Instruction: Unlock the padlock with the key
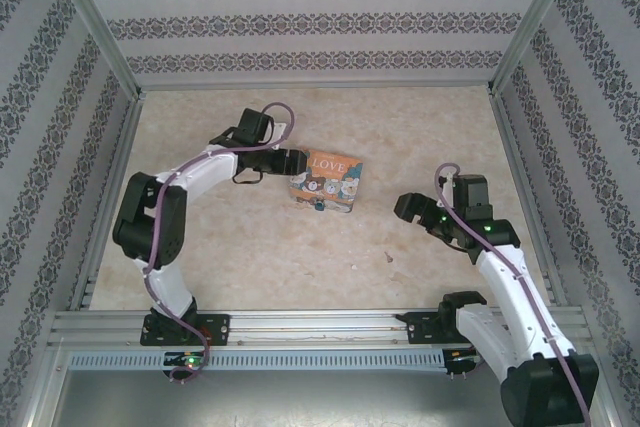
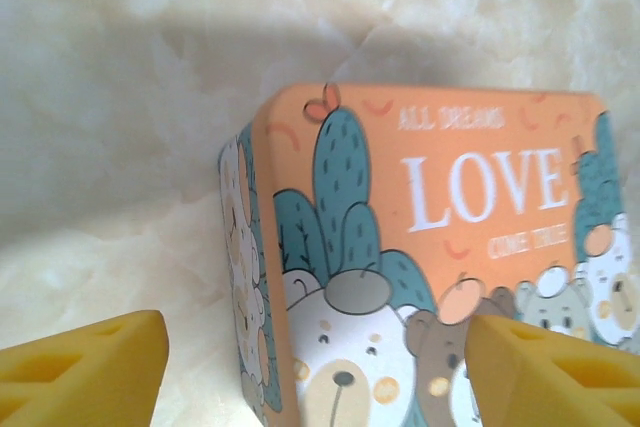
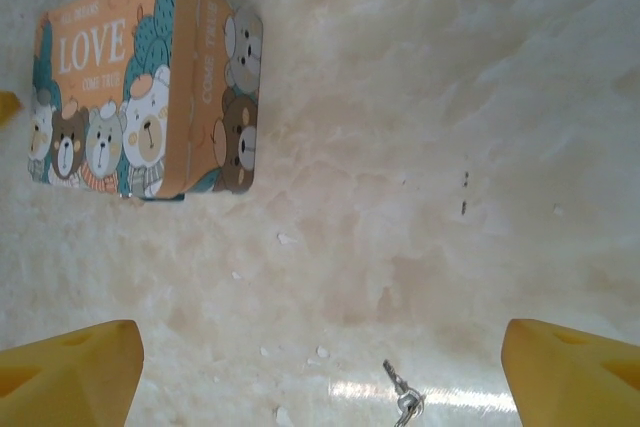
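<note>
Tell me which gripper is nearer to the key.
Right. The right gripper hovers open close by the key, which lies on the table between its fingers in the wrist view. The left gripper is at the LOVE tin, farther off.

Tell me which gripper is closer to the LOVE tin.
The left gripper: it sits right at one end of the tin, while the right gripper hangs well apart, near the key.
</note>
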Tool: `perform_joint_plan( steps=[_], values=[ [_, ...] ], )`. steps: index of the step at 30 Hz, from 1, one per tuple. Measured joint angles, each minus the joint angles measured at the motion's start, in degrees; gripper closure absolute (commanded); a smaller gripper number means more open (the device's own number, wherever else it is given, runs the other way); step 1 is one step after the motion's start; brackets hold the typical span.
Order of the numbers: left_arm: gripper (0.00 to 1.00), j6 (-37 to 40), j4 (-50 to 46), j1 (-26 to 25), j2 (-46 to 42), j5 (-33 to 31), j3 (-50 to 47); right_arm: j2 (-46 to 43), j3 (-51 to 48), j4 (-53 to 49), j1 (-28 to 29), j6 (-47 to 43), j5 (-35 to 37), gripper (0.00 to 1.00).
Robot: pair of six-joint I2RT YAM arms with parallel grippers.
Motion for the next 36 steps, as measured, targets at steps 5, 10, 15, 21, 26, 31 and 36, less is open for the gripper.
perform_joint_plan(
  steps=[5, 10, 15, 21, 26, 31, 36],
  values=[
    [0.18, -0.07, 1.22, 0.00, -9.68, -2.32, -4.76, 1.40, 0.13, -2.64, 1.29, 0.31, 0.07, 0.17],
    [0.18, -0.81, 3.89, 0.00, -19.45, -2.75, -13.92, 3.63, 0.13, -3.76, 2.29, 1.49, -0.48, 0.23],
    [0.15, -3.56, 7.63, 0.00, -29.79, -2.75, -25.18, 5.40, 0.13, -4.83, 4.46, 2.12, -0.76, 0.31],
    [0.15, -7.80, 10.25, 0.00, -40.24, -2.95, -35.30, 6.99, 0.13, -6.78, 7.37, 4.35, 0.39, 0.39],
    [0.14, -11.89, 13.00, 0.00, -46.07, -3.21, -42.58, 7.82, -0.61, -7.23, 11.93, 7.80, 3.13, 0.44],
    [0.13, -15.17, 14.75, 0.00, -48.63, -4.42, -47.58, 9.01, -2.84, -7.26, 16.55, 11.98, 6.32, 0.51],
    [0.13, -16.57, 16.24, 0.00, -48.52, -4.28, -48.72, 10.78, -4.17, -7.43, 18.99, 15.52, 8.39, 0.57]
  ],
)
